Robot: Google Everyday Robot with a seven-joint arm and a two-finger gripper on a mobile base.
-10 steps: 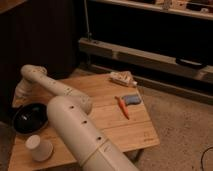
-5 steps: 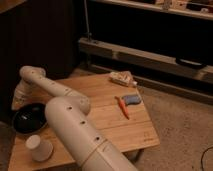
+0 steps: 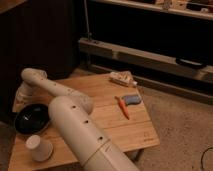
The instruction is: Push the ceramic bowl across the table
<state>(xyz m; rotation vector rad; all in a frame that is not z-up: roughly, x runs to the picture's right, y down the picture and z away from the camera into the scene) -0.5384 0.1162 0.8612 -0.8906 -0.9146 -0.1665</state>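
Where the table reaches its left end, the gripper hangs low at the tip of the white arm, just behind the ceramic bowl and very near its far rim. Whether it touches the rim cannot be told, but it is closed.

The bowl sits upright with its mouth up and its glossy black inside catching some light. Being round, it has no long axis and points no particular way. It lies at the left end of the table, its left rim close to that edge.

Just in front of the bowl, toward the near-left corner, a white cup stands upturned, near the bowl but apart from it.

To the right of the bowl, the arm's thick segment crosses the view and covers the middle of the tabletop. Beyond it, bare planks run toward the right half. There an orange stick-shaped thing lies beside a small blue-grey object, and a pale packet rests by the far edge. A small dark mark sits near the near-right corner, where the table ends over speckled floor.
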